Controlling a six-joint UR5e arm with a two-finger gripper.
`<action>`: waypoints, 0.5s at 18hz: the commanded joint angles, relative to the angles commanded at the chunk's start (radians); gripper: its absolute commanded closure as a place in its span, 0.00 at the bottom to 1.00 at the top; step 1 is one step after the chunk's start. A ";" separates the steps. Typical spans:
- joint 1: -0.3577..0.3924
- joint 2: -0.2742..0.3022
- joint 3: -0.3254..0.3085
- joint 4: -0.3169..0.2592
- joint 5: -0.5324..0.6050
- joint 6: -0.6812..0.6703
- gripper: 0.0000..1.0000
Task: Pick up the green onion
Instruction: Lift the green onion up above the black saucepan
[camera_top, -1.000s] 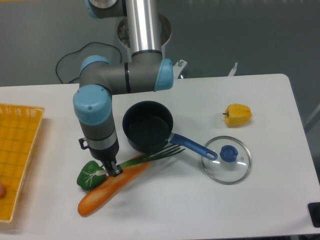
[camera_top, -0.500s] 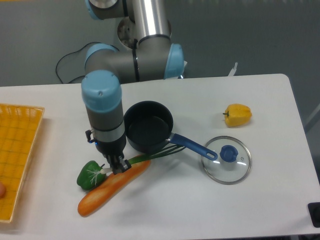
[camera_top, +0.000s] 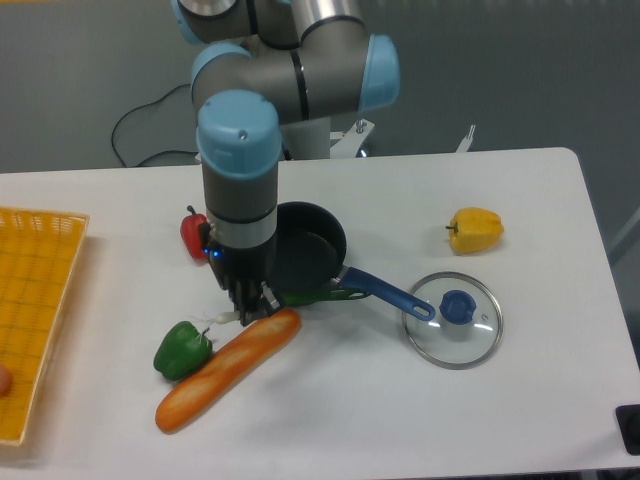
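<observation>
My gripper (camera_top: 254, 306) is shut on the green onion (camera_top: 312, 296), gripping it near its whitish root end (camera_top: 222, 319). The stalk runs right from the fingers, and its dark green leaves show against the front of the black pan (camera_top: 318, 240). The gripper hangs high over the table, in view near the upper end of the orange-brown baguette (camera_top: 228, 368). I cannot tell whether the onion still touches the table.
A green bell pepper (camera_top: 183, 349) lies left of the baguette. A red pepper (camera_top: 192, 233) peeks out behind the arm. The pan's blue handle (camera_top: 386, 291) points toward a glass lid (camera_top: 453, 319). A yellow pepper (camera_top: 475, 230) sits at right, a yellow basket (camera_top: 30, 310) at far left.
The arm has moved right and up with the onion in its grip. The root end has left the green pepper, and the red pepper now shows behind the arm.
</observation>
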 joint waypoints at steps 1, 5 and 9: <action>0.005 0.011 0.000 -0.012 -0.009 0.000 1.00; 0.020 0.040 -0.003 -0.043 -0.017 0.000 1.00; 0.046 0.075 -0.008 -0.101 -0.046 0.002 1.00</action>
